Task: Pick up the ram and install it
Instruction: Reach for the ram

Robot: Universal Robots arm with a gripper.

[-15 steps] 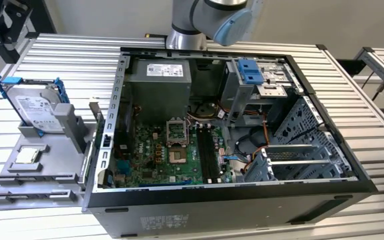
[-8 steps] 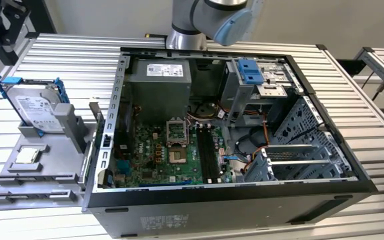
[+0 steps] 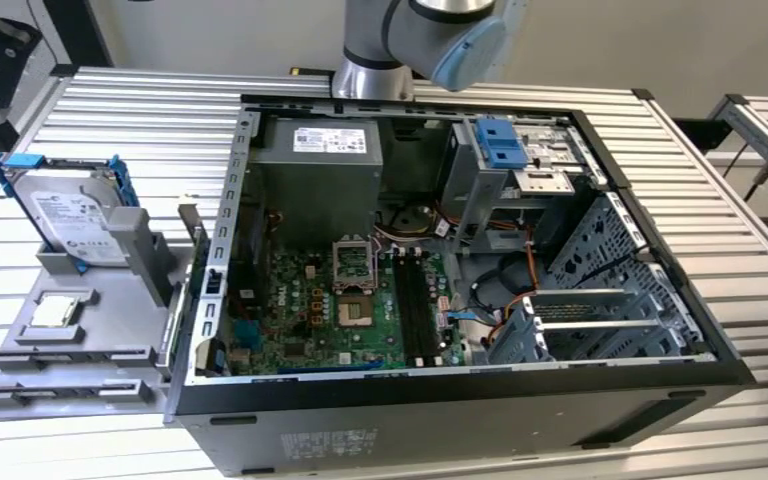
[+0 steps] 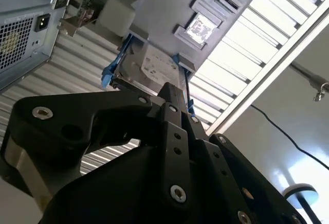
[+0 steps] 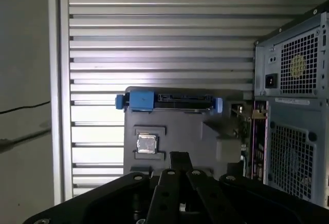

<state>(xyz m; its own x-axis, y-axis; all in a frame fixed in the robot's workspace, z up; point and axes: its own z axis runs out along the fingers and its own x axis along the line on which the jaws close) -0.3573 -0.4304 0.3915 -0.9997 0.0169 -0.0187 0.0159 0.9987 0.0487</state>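
Exterior view: the ram (image 3: 179, 320) is being shown on edge in the holders at the grey tray's (image 3: 91, 345) front, long axis running left-right toward the computer case (image 3: 464, 425), while the gripper (image 5: 180, 158), pressed together and empty in the first wrist view, is being held over the tray, the ram lying toward the tray's front from it.

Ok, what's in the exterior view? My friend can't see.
An open computer case lies on a slatted table, green motherboard showing. On the exterior view's left, a grey tray holds a hard drive upright. The arm stands behind.

A grey tray (image 5: 180, 134) holding a blue-framed hard drive (image 5: 180, 99) sits beside the computer case (image 5: 288, 80).
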